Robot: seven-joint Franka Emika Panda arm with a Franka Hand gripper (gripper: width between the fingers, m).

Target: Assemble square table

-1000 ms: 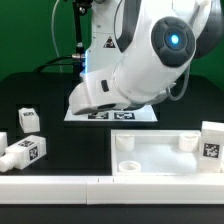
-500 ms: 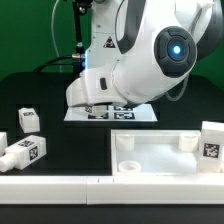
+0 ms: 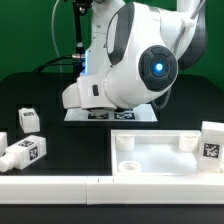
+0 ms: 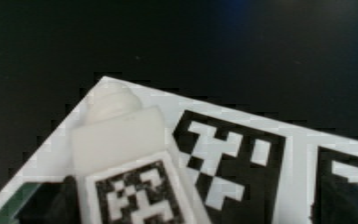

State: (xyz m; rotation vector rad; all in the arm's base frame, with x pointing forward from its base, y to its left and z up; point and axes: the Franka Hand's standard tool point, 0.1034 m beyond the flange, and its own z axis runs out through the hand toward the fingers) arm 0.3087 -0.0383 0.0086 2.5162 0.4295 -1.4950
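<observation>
the leg (image 4: 108, 135) on the marker board (image 4: 158, 104) looks light, stiff, smooth (maybe slippery): grip its flat sides; the pincer (image 3: 82, 108) stands apart.

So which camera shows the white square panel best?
The exterior view: the panel lies in the open near the front, its rim and corner sockets plain. The wrist view shows none of it.

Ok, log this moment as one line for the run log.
arm: over marker board | gripper: open, in view | square panel: three sockets empty | legs: one fitted, others loose
</observation>
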